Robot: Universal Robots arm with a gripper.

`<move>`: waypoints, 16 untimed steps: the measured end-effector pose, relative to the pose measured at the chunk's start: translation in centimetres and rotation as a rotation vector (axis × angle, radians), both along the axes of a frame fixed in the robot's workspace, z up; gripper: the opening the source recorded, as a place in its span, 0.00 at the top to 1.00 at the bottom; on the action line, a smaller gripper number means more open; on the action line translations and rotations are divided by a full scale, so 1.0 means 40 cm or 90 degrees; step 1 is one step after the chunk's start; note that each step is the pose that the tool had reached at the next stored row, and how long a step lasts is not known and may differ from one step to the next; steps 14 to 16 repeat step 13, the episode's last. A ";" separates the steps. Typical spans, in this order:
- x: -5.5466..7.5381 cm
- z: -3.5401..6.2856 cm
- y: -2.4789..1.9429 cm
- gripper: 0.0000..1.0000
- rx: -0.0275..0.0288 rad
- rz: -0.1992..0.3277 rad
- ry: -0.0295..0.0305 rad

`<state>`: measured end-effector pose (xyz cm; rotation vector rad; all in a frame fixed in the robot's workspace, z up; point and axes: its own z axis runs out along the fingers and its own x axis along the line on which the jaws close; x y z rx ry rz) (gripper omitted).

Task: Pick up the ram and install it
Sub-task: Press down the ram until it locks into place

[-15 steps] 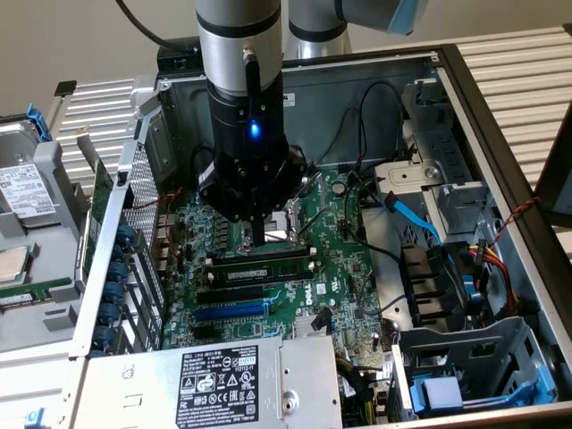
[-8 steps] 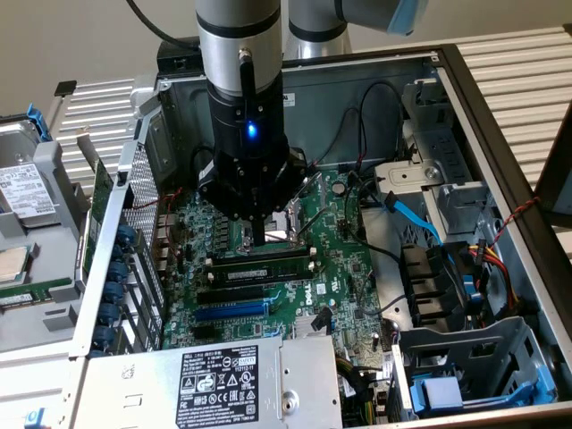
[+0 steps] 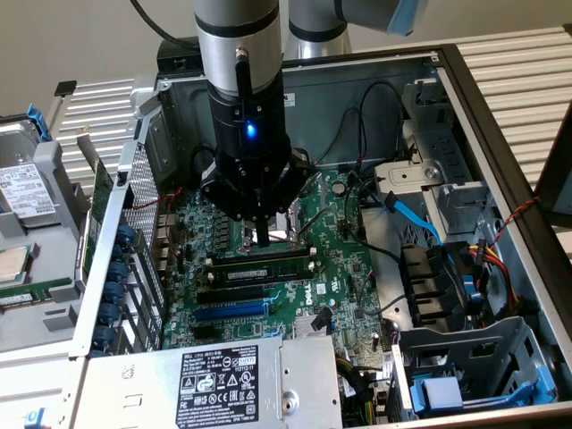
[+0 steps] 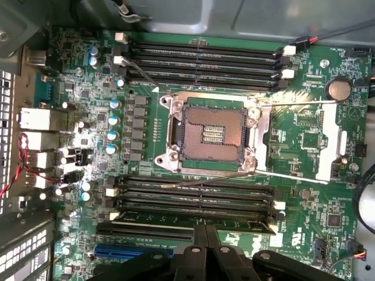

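Observation:
The ram [image 3: 257, 265] is a long dark-green stick with black chips, lying along a black slot on the motherboard [image 3: 344, 268] just in front of the CPU socket [image 3: 279, 225]. In the wrist view the ram [image 4: 152, 217] fills the slot nearest the fingers. My gripper [image 3: 262, 239] hangs straight down over the stick's middle with its two fingers pressed together, nothing between them. Its tips [image 4: 206, 233] meet the ram's top edge or hover just above it; I cannot tell which.
The board sits deep in an open PC case [image 3: 500, 134]. Empty black slots [image 4: 199, 58] lie beyond the socket [image 4: 211, 132], and a blue slot [image 3: 228, 312] in front. A power supply [image 3: 223, 384], drive cage [image 3: 465, 357], blue cable [image 3: 416, 214] and loose wires crowd the sides.

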<state>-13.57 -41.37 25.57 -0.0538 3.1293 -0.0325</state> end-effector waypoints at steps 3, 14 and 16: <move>0.000 0.000 0.000 0.89 -0.0064 0.000 -0.0008; 0.003 0.000 0.000 0.89 -0.0100 -0.001 0.0003; 0.003 0.000 0.000 0.89 -0.0100 -0.001 0.0003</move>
